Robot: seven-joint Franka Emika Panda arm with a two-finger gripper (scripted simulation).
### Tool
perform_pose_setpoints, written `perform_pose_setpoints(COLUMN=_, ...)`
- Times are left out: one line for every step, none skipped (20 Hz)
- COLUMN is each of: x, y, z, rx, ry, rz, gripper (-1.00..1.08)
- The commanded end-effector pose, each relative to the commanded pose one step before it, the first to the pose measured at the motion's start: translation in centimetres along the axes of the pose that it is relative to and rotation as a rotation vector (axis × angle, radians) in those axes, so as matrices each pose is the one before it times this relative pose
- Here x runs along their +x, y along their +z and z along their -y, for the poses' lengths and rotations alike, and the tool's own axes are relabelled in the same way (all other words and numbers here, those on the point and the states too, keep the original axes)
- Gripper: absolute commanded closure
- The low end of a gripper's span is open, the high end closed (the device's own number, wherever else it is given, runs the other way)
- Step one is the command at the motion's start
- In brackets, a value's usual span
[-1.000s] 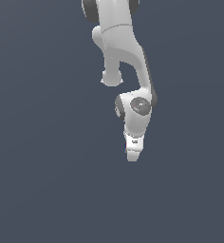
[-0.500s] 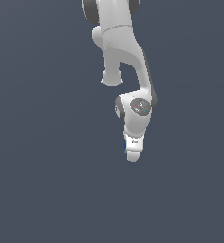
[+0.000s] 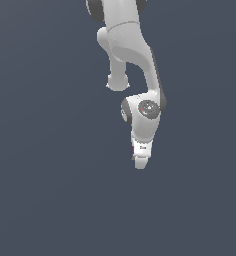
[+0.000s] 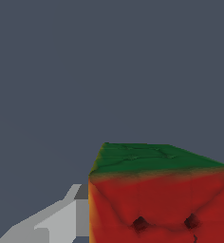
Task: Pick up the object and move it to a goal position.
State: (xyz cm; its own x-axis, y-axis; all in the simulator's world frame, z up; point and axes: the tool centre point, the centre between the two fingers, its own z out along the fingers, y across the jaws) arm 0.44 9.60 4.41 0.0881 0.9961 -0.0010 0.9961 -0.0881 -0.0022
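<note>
Wrist view: cube (image 4: 161,199) fills the frame's lower-right part, right at the gripper, red face w/ green face above, one grey finger (image 4: 61,220) touching its side. Gripper (image 3: 139,161) prob closed on cube; 2nd finger not visible. Exterior view: only a blue sliver beside the fingertips, arm pointing down over plain grey floor (image 3: 45,190).

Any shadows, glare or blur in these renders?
Exterior view: flat even light, no cast shadows on the grey ground, white gripper sharp, only soft shading. Wrist view: red-and-green cube fills the corner, its texture smeared close up; grey finger shows blocky edges.
</note>
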Motion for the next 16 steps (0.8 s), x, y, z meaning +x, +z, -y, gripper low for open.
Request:
perform_pose_setpoints(x=0.105, y=-1.085, z=0.097, rx=-0.00303, ry=-0.00044, rz=0.0001, gripper=1.08)
perform_pose_setpoints(x=0.031, y=-0.503, z=0.101, rx=0.0, ry=0.0, rz=0.0, gripper=1.08)
perform_pose_setpoints(x=0.035, y=-0.558, z=0.112, rx=0.0, ry=0.0, rz=0.0, gripper=1.08)
perform_pose_setpoints(x=0.057, y=-0.607, z=0.126, rx=0.00003, ry=-0.00026, rz=0.00041, gripper=1.08)
perform_pose_setpoints(x=0.042, y=-0.674, z=0.134, rx=0.0, ry=0.0, rz=0.0, gripper=1.08)
perform_pose_setpoints(x=0.074, y=-0.72, z=0.151, rx=0.00006, ry=-0.00038, rz=0.00057, gripper=1.08)
perform_pose_setpoints(x=0.051, y=-0.794, z=0.157, rx=0.0, ry=0.0, rz=0.0, gripper=1.08)
perform_pose_setpoints(x=0.077, y=-0.846, z=0.173, rx=0.00007, ry=-0.0003, rz=0.00038, gripper=1.08)
perform_pose_setpoints(x=0.061, y=-0.919, z=0.181, rx=0.0, ry=0.0, rz=0.0, gripper=1.08)
perform_pose_setpoints(x=0.1, y=-0.962, z=0.198, rx=0.00015, ry=-0.00048, rz=0.00048, gripper=1.08)
perform_pose_setpoints(x=0.072, y=-1.034, z=0.202, rx=0.0, ry=0.0, rz=0.0, gripper=1.08)
perform_pose_setpoints(x=0.077, y=-1.084, z=0.211, rx=0.0, ry=0.0, rz=0.0, gripper=1.08)
perform_pose_setpoints(x=0.121, y=-1.113, z=0.225, rx=0.00025, ry=-0.0006, rz=0.00022, gripper=1.08)
perform_pose_setpoints(x=0.088, y=-1.173, z=0.226, rx=0.0, ry=0.0, rz=0.0, gripper=1.08)
perform_pose_setpoints(x=0.092, y=-1.199, z=0.23, rx=0.0, ry=0.0, rz=0.0, gripper=1.08)
perform_pose_setpoints(x=0.119, y=-1.215, z=0.237, rx=0.0002, ry=-0.00042, rz=-0.00015, gripper=1.08)
